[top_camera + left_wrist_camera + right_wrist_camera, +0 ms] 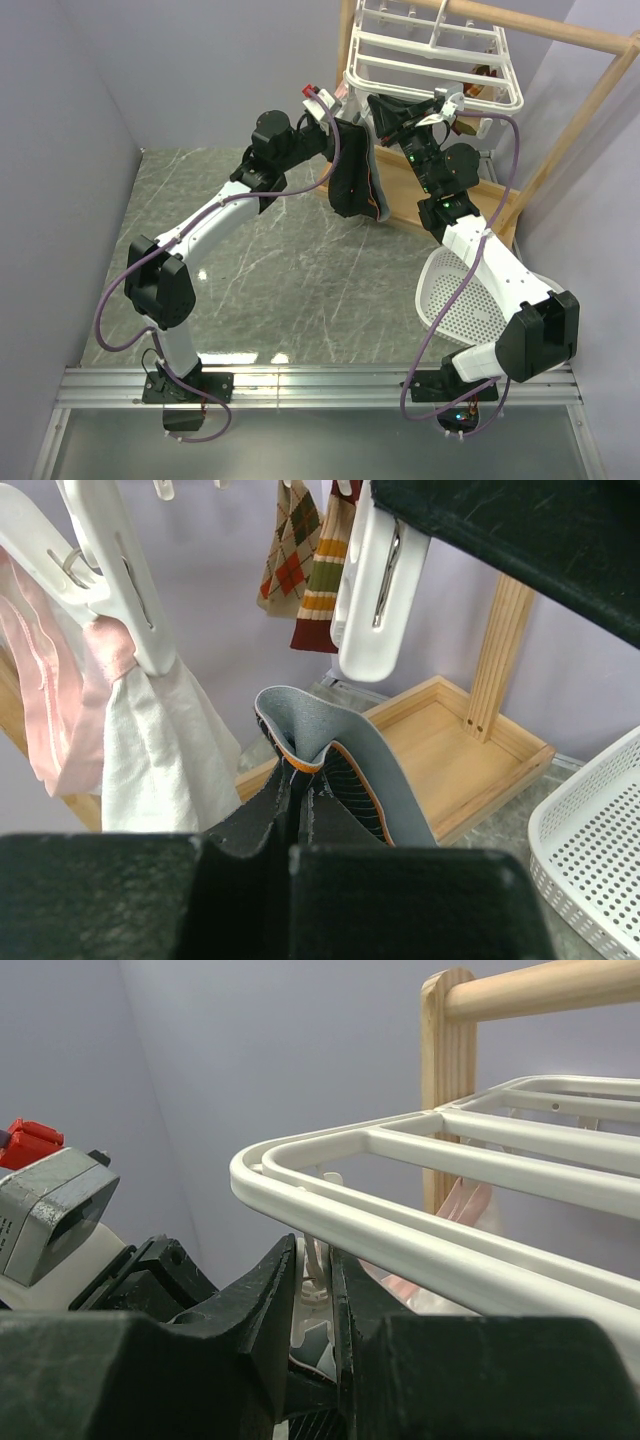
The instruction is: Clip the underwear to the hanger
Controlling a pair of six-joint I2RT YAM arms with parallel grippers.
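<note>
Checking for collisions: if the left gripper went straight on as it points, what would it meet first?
The left gripper, shut on the underwear, seems aimed just under the hanging white clip; the wooden tray lies beyond. Depth is unclear, so the clip might come first.

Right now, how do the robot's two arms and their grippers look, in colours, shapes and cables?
The left arm and the right arm have white rounded links and boxy black joints. A thin purple cable loops loosely along each. Small green lights glow on the right one. The left gripper and the right gripper have matt black, wedge-shaped fingers.
</note>
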